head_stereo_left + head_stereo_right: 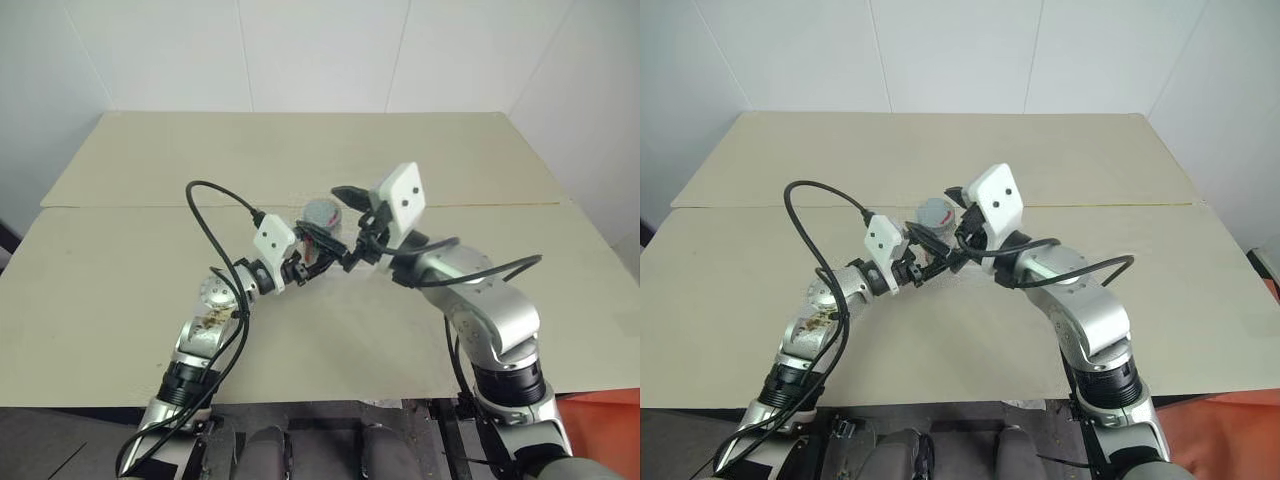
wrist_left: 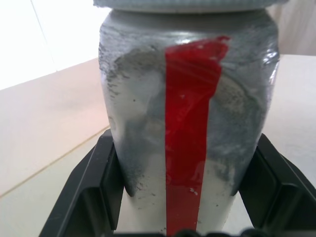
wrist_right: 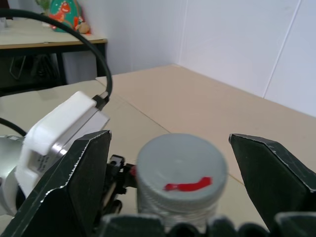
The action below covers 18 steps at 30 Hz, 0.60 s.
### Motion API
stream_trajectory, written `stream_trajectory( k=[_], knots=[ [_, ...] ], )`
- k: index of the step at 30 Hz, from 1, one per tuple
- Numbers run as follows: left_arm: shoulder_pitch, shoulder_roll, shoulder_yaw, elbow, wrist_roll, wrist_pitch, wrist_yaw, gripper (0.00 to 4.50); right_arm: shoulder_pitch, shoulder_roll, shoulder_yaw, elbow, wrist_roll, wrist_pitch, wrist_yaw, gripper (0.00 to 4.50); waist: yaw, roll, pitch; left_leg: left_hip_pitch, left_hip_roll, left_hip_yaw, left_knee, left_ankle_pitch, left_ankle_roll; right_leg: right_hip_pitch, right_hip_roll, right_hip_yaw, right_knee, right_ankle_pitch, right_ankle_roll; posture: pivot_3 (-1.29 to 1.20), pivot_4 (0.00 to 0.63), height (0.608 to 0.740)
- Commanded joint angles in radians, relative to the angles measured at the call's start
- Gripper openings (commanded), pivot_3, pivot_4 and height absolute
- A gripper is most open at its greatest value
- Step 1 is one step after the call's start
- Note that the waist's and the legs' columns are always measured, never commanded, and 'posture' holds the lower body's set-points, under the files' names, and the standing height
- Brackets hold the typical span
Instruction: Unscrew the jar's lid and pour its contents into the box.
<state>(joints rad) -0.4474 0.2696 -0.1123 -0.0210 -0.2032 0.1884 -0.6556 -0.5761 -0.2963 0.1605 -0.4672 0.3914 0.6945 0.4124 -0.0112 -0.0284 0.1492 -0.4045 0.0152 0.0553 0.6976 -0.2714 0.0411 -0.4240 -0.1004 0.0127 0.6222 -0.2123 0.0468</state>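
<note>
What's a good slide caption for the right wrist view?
Open right tool straddling the grey lid of the jar, not yet gripping it.

Left tool [image 1: 318, 250] clamped tight, arm reaching inward; right tool [image 3: 170, 163] spread wide, wrist raised.

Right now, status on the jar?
Left gripper shut on jar. Right gripper open, straddling lid, not touching. Lid on. Nothing in the way.

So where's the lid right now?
The lid is on top of the jar, which the left gripper holds up above the table in front of the robot; the open right gripper has a finger on either side of it.
</note>
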Motion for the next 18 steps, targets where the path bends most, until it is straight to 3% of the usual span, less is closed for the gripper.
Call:
stream_trajectory(
  k=[1,7,18],
  knots=[
    [-0.02,-0.005,0.004,-0.006,0.004,-0.008,0.016,2.79,0.0,0.018,0.014,-0.055,-0.018,0.014,-0.033,4.47,-0.001,0.0,0.0,0.0,0.0,0.0,0.0,0.0,0.0,0.0,0.0,0.0,0.0,0.0,0.0,0.0,0.15,0.74],
    [-0.022,-0.003,0.005,-0.005,0.005,-0.007,0.019,2.79,-0.022,0.06,0.014,-0.019,-0.063,0.032,-0.107,4.47,-0.001,0.0,0.0,0.0,0.0,0.0,0.0,0.0,0.0,0.0,0.0,0.0,0.0,0.0,0.0,0.0,0.15,0.74],
    [-0.024,-0.002,0.007,-0.008,0.004,-0.004,0.023,2.79,-0.035,0.08,0.011,-0.002,-0.074,0.043,-0.11,4.47,-0.001,0.0,0.0,0.0,0.0,0.0,0.0,0.0,0.0,0.0,0.0,0.0,0.0,0.0,0.0,0.0,0.15,0.74]
  ],
)
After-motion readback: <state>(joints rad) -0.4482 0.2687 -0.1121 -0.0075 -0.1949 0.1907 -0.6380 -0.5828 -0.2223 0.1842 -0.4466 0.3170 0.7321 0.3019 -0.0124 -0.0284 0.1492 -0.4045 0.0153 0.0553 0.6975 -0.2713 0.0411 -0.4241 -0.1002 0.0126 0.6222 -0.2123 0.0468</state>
